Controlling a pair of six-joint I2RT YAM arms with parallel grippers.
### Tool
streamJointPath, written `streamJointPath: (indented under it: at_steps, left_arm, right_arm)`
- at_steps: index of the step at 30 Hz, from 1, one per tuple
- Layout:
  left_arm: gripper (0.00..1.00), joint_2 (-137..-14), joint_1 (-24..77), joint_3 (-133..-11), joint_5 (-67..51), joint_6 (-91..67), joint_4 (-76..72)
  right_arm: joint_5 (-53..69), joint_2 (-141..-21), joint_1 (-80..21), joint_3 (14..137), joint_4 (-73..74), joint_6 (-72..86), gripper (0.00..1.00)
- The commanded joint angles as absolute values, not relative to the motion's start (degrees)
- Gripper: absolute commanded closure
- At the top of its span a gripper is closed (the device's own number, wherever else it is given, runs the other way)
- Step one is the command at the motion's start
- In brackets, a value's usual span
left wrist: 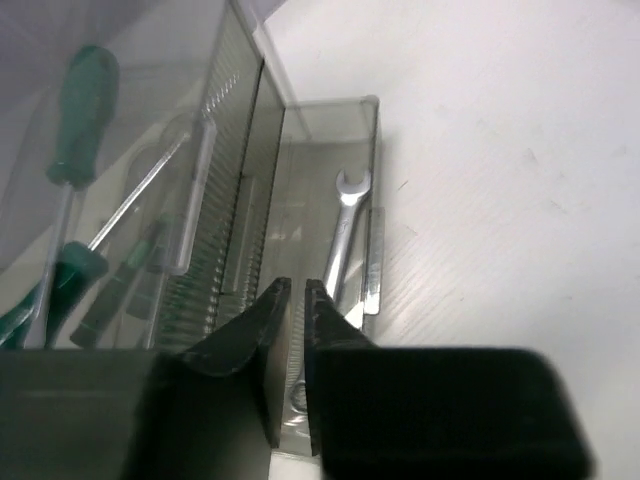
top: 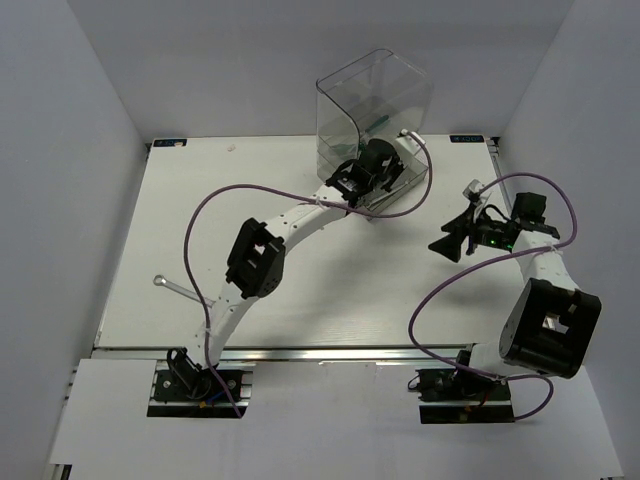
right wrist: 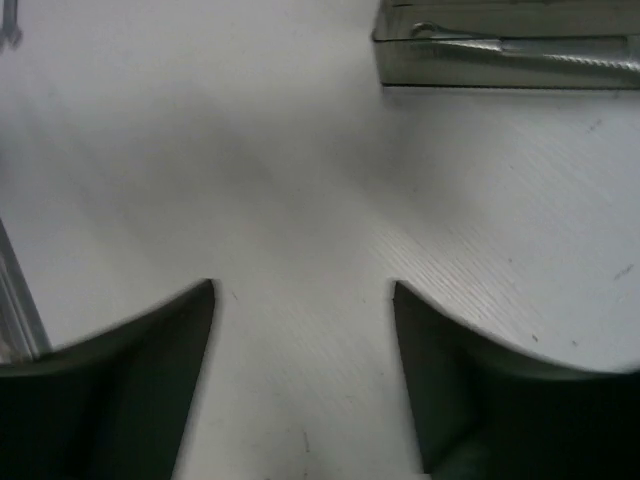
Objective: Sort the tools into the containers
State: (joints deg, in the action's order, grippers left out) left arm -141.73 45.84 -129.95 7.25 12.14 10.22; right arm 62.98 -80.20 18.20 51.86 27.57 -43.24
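Observation:
The smoky clear drawer unit (top: 375, 100) stands at the back of the table. Its bottom drawer (top: 400, 188) is pulled out and holds a silver wrench (left wrist: 345, 230). Green-and-black screwdrivers (left wrist: 80, 130) lie in a higher drawer, seen through the plastic. My left gripper (top: 348, 182) is at the open drawer's near end. Its jaws (left wrist: 297, 283) stand almost together, empty, in the air above the drawer. A second wrench (top: 172, 288) lies on the table at the left. My right gripper (top: 452, 240) is open and empty over bare table (right wrist: 302, 285), right of the drawer (right wrist: 505, 60).
White walls close in the table on the left, back and right. The left arm's purple cable (top: 230, 195) loops above the table's middle. A metal rail (top: 300, 352) runs along the table's near edge.

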Motion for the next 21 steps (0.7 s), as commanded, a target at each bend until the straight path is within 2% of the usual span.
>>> streamJointPath:
  at_steps: [1,3,6,8,9,10,11,13,14,15,17,19,20,21]
  left_arm:
    - [0.81,-127.2,47.9,-129.5,3.7,10.3,11.2]
    - [0.98,-122.9,48.2,-126.8,3.5,8.1,14.0]
    - [0.98,-111.1,48.3,-115.9,7.5,3.4,17.4]
    - [0.71,-100.5,47.7,-104.9,10.3,-0.6,19.7]
    - [0.57,-97.1,47.3,-101.8,12.5,-2.8,20.8]
    - [0.33,-93.5,46.7,-99.1,13.4,-6.7,22.0]
    - [0.26,-90.3,45.0,-95.5,14.3,-9.1,25.4]
    - [0.17,-82.3,42.9,-93.7,15.4,-14.0,29.1]
    - [0.07,-80.1,41.7,-93.3,16.6,-15.3,32.4]
    - [0.06,-76.4,41.5,-92.8,17.9,-16.2,33.8]
    - [0.04,-73.2,41.4,-92.2,21.1,-18.2,36.8]
    - [0.03,-68.6,41.4,-90.1,23.1,-20.2,37.3]
    - [0.02,-67.2,41.4,-89.2,23.6,-20.8,37.3]
    - [0.02,-65.8,41.4,-88.6,23.8,-21.4,37.2]
  right_arm:
    - [63.2,-78.8,14.2,55.2,34.6,-55.3,0.14]
    - [62.2,-77.6,9.9,55.5,36.2,-60.2,0.11]
    - [60.6,-76.0,3.5,52.9,29.3,-56.3,0.1]
    - [61.0,-77.5,0.4,53.2,29.2,-54.1,0.11]
    - [58.0,-80.2,-6.1,55.3,31.6,-55.5,0.11]
    - [55.2,-81.3,-10.0,56.1,32.8,-57.3,0.11]
    - [52.0,-81.9,-13.8,55.8,31.7,-54.5,0.11]
    - [43.5,-81.3,-24.1,52.1,20.3,-48.8,0.12]
    - [41.8,-81.4,-27.1,51.3,16.7,-43.6,0.12]
    - [38.4,-83.0,-32.7,51.6,11.6,-40.1,0.15]
    - [35.3,-86.3,-37.3,56.5,8.9,-29.2,0.29]
    - [33.0,-93.4,-37.4,64.6,8.2,-23.1,0.29]
    - [31.4,-96.0,-45.5,67.9,8.6,-23.0,0.38]
    - [30.9,-101.5,-46.9,71.4,9.7,-16.4,0.38]
